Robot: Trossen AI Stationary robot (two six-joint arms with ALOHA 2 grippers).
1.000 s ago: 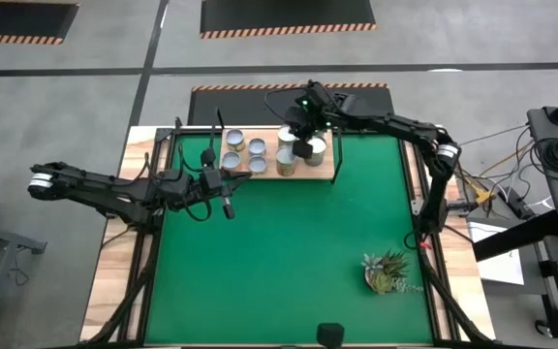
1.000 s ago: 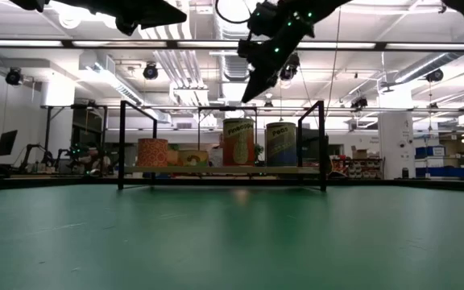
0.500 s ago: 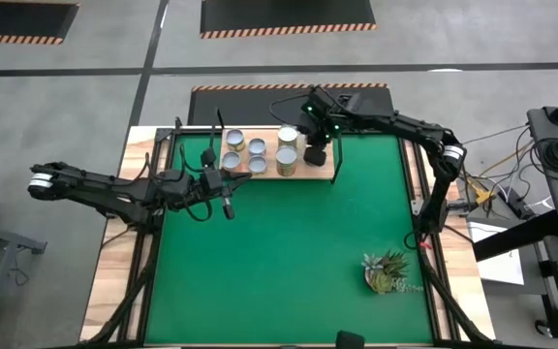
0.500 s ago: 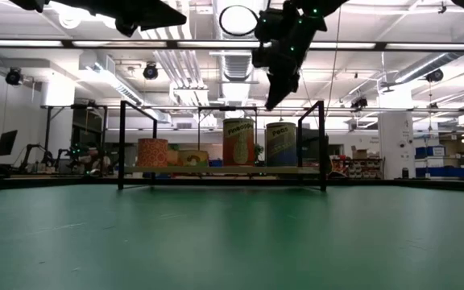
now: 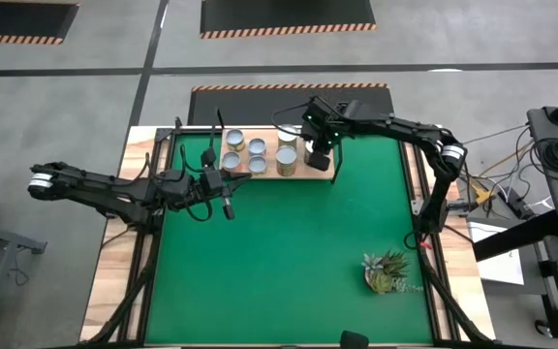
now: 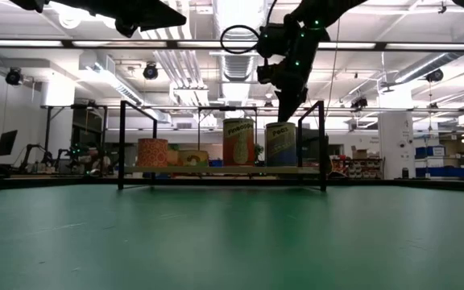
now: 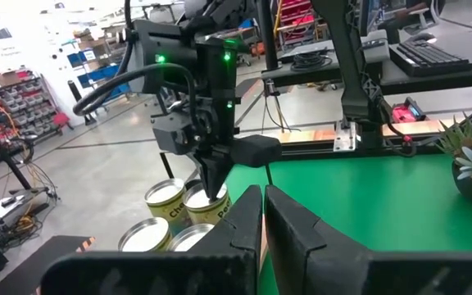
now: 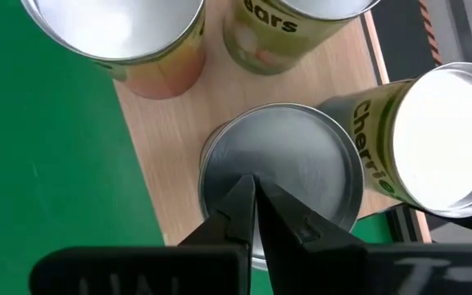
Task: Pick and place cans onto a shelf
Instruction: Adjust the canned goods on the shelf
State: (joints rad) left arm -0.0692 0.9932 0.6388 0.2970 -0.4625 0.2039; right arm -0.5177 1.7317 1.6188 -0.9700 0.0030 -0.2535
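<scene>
The light-wood shelf [image 5: 303, 174] stands at the far side of the green mat and carries several cans [image 5: 257, 146] upright on their bases. My right gripper [image 8: 255, 185] is shut, pointing down over the silver top of the can [image 8: 301, 160] at the shelf's right end. In the low view its tips [image 6: 283, 115] stand just above that can [image 6: 280, 145]. My left gripper [image 7: 262, 201] is shut and empty, held over the mat left of the shelf's near edge [image 5: 227, 206]. My right gripper's shut fingertips stand from above over the round top [image 8: 301, 160] of the right-end can, near the top's middle. I cannot tell whether they touch it. The can stands upright on the shelf.
A tall can marked with cherries [image 8: 433, 139] and two more cans [image 8: 113, 24] stand close around the right gripper. Black brackets [image 6: 322, 145] rise at the shelf's ends. A small leafy plant [image 5: 386, 272] sits at the mat's near right.
My right gripper has gone toward the table's right edge along the shelf and down, from over the middle cans to over the right-end can. The cans have stayed where they were.
</scene>
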